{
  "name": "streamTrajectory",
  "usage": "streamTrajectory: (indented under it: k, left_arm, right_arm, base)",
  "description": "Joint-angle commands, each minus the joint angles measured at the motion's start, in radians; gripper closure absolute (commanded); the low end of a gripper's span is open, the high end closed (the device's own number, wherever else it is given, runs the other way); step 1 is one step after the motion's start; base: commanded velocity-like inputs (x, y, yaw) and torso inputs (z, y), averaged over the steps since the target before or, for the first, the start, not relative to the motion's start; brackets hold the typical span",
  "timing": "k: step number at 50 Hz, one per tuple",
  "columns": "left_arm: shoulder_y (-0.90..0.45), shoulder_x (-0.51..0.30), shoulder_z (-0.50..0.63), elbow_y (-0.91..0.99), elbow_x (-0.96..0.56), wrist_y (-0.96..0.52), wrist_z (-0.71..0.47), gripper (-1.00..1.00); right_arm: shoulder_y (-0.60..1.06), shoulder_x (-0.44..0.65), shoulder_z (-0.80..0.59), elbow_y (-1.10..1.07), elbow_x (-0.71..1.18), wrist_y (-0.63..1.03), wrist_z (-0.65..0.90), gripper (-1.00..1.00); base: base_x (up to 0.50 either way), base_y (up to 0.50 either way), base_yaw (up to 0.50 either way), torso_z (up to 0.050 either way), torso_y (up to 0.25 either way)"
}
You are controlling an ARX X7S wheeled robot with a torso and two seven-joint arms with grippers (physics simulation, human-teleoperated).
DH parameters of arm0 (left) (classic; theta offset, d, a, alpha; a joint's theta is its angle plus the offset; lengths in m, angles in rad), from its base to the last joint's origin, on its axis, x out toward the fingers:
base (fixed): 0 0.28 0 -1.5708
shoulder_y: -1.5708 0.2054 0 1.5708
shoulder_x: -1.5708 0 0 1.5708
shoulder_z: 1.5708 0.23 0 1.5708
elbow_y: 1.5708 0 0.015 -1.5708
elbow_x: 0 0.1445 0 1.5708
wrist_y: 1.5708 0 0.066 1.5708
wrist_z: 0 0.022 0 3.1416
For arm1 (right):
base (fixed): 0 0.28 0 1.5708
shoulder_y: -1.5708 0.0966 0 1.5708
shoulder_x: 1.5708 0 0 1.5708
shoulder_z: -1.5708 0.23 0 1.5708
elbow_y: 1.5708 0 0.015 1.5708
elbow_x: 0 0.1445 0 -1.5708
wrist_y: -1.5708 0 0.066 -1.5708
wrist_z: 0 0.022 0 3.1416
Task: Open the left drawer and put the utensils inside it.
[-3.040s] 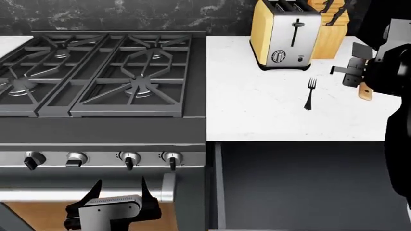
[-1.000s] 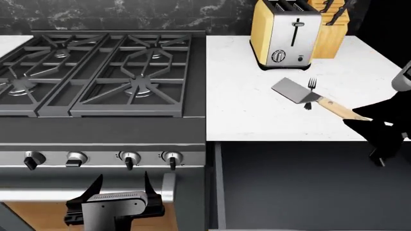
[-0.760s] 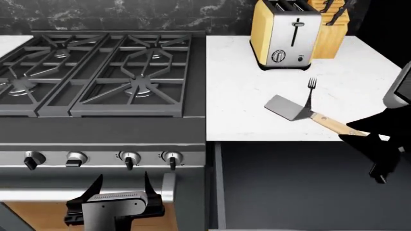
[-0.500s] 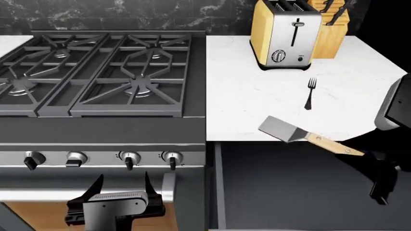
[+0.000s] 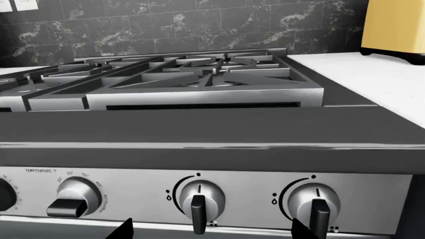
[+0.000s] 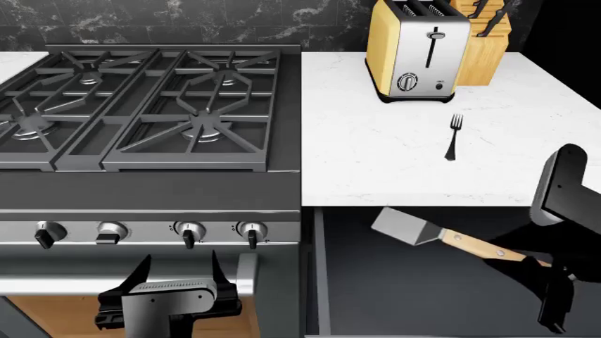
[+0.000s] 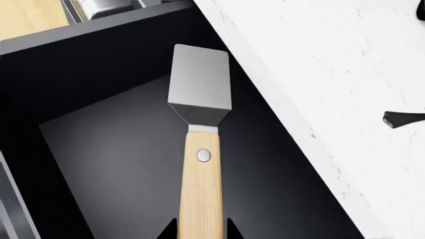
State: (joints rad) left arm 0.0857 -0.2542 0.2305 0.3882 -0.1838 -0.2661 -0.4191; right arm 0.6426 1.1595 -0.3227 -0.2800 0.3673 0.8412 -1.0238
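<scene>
The right end effector [image 6: 549, 271] grips the wooden-handled spatula with a flat grey blade [image 6: 441, 236] by its handle end, holding it above the open dark grey left drawer [image 6: 423, 296], probably ready to lower it inside. The slim dark four-tined fork [image 6: 454, 136] lies on the white marble countertop [image 6: 376, 155], awaiting its turn. The left end effector [image 6: 169, 299] hangs open before the stove, idle.

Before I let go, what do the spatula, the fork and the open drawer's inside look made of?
Spatula: light wooden handle with visible grain and a metal rivet; flat blade looks like matte grey metal, though coated plastic is possible. Fork: dark, slim, probably metal; too small to confirm. Left drawer: plain dark grey matte interior, looks painted; the material underneath cannot be told.
</scene>
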Motion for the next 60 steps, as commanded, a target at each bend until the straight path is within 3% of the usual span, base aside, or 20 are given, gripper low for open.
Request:
streamTrajectory:
  k: [1, 60]
  left_arm:
    - [0.0, -0.005, 0.004, 0.007, -0.002, 0.001, -0.003, -1.0]
    - [0.006, -0.025, 0.013, 0.0, -0.023, 0.022, -0.026, -1.0]
  right_arm:
    - [-0.004, -0.006, -0.047, 0.008, -0.024, -0.013, -0.001, 1.0]
    - [0.077, -0.205, -0.231, 0.311, -0.228, 0.013, 0.117, 1.0]
  base:
    - [0.0, 0.0, 0.0, 0.0, 0.0]
    - [0.0, 0.0, 0.0, 0.0, 0.0]
